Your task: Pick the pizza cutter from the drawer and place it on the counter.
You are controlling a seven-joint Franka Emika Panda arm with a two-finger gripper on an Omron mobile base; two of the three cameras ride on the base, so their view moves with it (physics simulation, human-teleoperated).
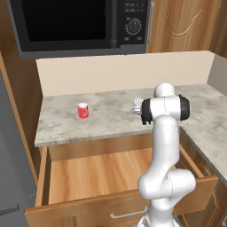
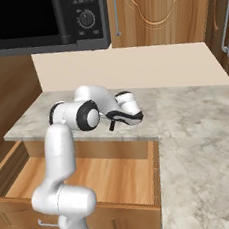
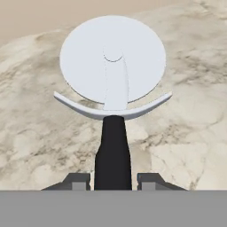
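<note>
Gripping the short black handle of the pale silvery-white round-wheeled pizza cutter (image 3: 113, 88), the two-finger pincer (image 3: 113, 179) is clenched on it from both sides, over the broad beige-grey marbled stone surface (image 1: 111, 119) (whether the wheel touches the stone, I cannot tell). A small red can (image 1: 83, 111) stands well apart on the slab. Below, the wide light-brown wooden drawer (image 1: 102, 177) stands pulled open.
</note>
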